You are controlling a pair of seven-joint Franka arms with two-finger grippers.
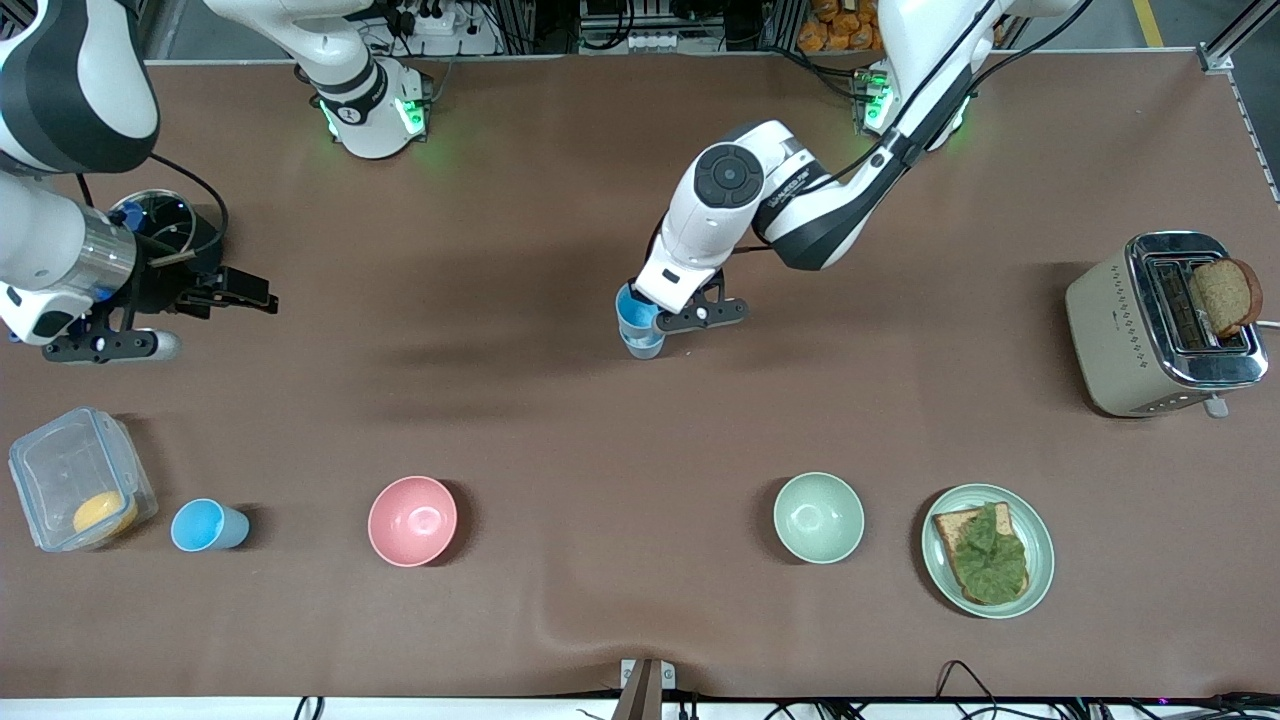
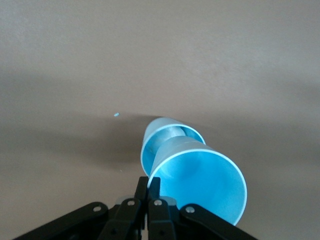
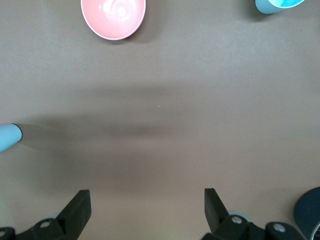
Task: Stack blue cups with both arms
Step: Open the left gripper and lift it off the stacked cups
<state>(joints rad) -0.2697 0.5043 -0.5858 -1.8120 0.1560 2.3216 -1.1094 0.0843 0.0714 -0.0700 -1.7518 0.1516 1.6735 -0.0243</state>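
My left gripper (image 1: 640, 318) is over the middle of the table, shut on the rim of a blue cup (image 2: 200, 182). That cup's lower end sits inside a second blue cup (image 2: 162, 137), which stands upright on the table (image 1: 643, 345). In the left wrist view my left gripper (image 2: 150, 184) pinches the rim between both fingers. A third blue cup (image 1: 208, 525) stands alone near the front camera at the right arm's end, and its edge shows in the right wrist view (image 3: 277, 5). My right gripper (image 1: 262, 296) hangs open and empty over bare table (image 3: 147, 200) and waits.
A clear box (image 1: 80, 490) with an orange thing stands beside the lone cup. A pink bowl (image 1: 412, 520), a pale green bowl (image 1: 818, 517) and a plate with toast and lettuce (image 1: 988, 550) line the front. A toaster (image 1: 1165, 325) holding bread stands at the left arm's end.
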